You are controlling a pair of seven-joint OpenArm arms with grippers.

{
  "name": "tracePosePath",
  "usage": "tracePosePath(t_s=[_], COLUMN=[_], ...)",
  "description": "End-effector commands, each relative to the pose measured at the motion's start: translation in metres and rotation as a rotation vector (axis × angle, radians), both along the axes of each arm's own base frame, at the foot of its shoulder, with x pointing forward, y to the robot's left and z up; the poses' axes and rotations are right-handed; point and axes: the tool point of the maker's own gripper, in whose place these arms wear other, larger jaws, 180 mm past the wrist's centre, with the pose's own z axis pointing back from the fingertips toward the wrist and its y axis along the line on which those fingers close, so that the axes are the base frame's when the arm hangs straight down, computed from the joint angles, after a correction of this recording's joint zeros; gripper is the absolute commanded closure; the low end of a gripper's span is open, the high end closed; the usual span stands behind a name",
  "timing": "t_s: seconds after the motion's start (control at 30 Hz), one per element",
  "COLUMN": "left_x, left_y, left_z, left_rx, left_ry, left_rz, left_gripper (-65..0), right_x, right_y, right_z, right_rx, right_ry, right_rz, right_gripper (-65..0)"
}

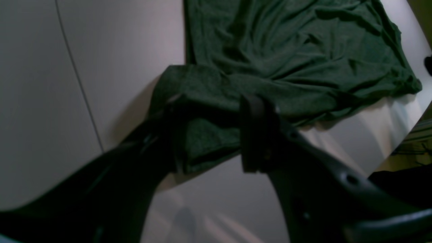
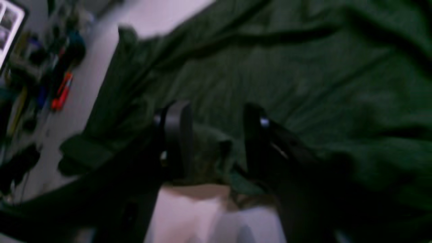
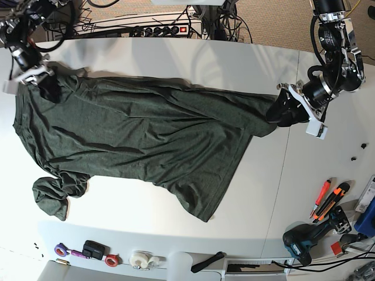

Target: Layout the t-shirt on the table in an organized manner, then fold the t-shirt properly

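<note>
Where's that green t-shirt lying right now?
In the base view the t-shirt lies spread across the white table, stretched between both pincers, tape rolls along the near edge.

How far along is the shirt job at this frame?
Done: green t-shirt mostly spread on the white table. In hand: open left end effector and right end effector at opposite corners. Left: straighten the bunched sleeve; no folds yet.

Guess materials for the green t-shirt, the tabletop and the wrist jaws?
T-shirt: soft knit fabric, probably cotton jersey; matte, heathered dark green, lying in loose wrinkles. Table: smooth white surface, likely laminate or coated board, with a thin seam and a faint sheen in the left wrist view. Left gripper: jaws look like dark matte plastic, though dim light leaves that open.
</note>
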Motion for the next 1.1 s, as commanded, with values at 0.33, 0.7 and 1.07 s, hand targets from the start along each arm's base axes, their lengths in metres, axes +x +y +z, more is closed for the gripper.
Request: tracePosePath(t_s=[0.33,0.7,1.07], left_x=[0.004,0.006,0.005], left_y=[-0.017,-0.023,-0.023], left_z=[0.018,0.025,0.025], left_rx=[-0.072,-0.114,-0.115], left_ry=[-0.081,-0.103,-0.100], left_rz=[-0.027,-0.035,-0.038], left_gripper=[-25.8,-25.8,-25.8], right_x=[-0.052,-0.085,-0.102], right_y=[-0.093,-0.120,-0.114], right_z=[0.050,0.009,-0.060], right_rx=[-0.176,-0.150,0.200], right_ry=[-0.085,0.110,0.128], right_rz=[-0.300,-0.362,-0.462], right_gripper=[-25.3,-25.3,-25.3])
